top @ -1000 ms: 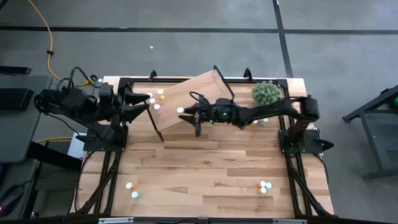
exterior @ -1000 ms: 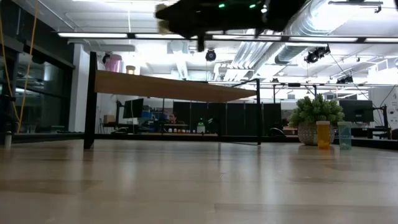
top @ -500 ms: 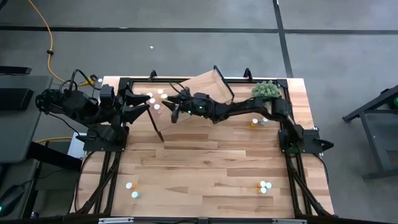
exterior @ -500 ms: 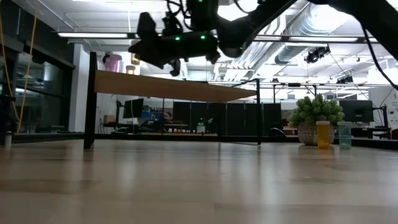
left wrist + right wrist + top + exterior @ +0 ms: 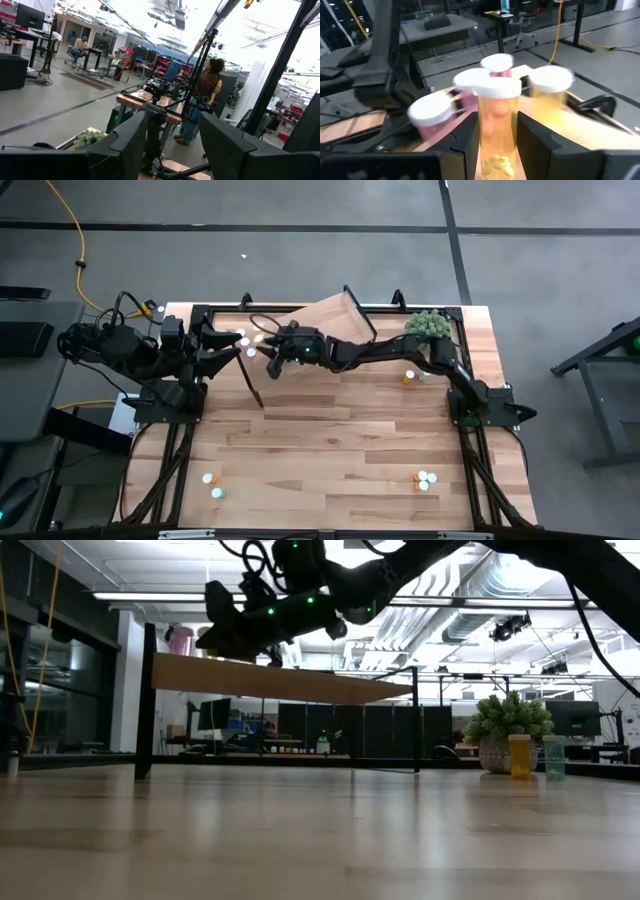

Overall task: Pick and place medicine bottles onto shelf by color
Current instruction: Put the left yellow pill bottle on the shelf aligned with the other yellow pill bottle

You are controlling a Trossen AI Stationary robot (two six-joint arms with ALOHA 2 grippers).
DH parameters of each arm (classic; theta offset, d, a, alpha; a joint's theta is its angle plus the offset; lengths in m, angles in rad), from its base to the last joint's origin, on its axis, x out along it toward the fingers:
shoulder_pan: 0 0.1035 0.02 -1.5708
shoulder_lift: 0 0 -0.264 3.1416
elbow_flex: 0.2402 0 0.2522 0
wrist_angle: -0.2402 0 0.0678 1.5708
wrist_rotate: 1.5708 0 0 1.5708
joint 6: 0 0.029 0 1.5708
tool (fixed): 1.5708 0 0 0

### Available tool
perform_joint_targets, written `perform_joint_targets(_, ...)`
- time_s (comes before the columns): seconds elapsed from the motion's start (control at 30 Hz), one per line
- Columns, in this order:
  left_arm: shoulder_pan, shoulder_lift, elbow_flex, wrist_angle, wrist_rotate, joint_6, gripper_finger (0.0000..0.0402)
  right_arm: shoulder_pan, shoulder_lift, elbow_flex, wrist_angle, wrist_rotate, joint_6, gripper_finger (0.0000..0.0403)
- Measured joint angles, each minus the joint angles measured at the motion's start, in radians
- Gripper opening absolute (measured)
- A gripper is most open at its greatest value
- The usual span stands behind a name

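An upright orange, white-capped medicine bottle (image 5: 497,131) is clamped in the right gripper (image 5: 268,352) above the light-wood shelf's (image 5: 325,315) left end, just beside the bottles standing there, while the left gripper (image 5: 167,145) waits with jaws wide.

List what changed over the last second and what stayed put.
The right gripper, shut on an orange bottle, swept leftward across the shelf toward the bottles standing at its left end. Unchanged: the left gripper beside that end, the plant, and the bottles on the table.
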Motion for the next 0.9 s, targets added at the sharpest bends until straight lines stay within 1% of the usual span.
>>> perform_joint_targets(0.17,0.000,0.000,0.000,-0.004,0.000,0.002,0.0172,-0.019,-0.062,0.000,-0.078,-0.028,-0.047,0.0106)
perform_joint_targets(0.33,0.000,0.000,0.000,-0.004,0.000,0.005,0.0172,-0.024,-0.156,0.000,-0.192,-0.107,-0.117,0.0106)
perform_joint_targets(0.43,0.000,0.000,0.000,-0.007,-0.008,0.047,0.0172,-0.024,-0.217,0.000,-0.262,-0.162,-0.155,0.0106)
perform_joint_targets(0.5,0.000,0.000,0.000,-0.027,-0.046,0.079,0.0172,-0.024,-0.256,0.000,-0.289,-0.198,-0.176,0.0106)
perform_joint_targets(0.67,0.009,0.013,0.000,-0.124,-0.220,0.073,0.0172,-0.024,-0.286,-0.001,-0.351,-0.266,-0.200,0.0106)
perform_joint_targets(0.7,0.012,0.016,0.000,-0.139,-0.236,0.072,0.0172,-0.024,-0.286,-0.014,-0.345,-0.272,-0.200,0.0106)
perform_joint_targets(0.77,0.017,0.024,0.000,-0.154,-0.242,0.068,0.0172,-0.027,-0.287,-0.085,-0.244,-0.280,-0.162,0.0106)
perform_joint_targets(0.83,0.016,0.029,0.000,-0.175,-0.242,0.056,0.0172,-0.032,-0.286,-0.199,-0.071,-0.283,-0.083,0.0106)
perform_joint_targets(0.9,0.016,0.038,0.000,-0.199,-0.241,0.034,0.0172,-0.034,-0.282,-0.318,0.129,-0.253,-0.007,0.0106)
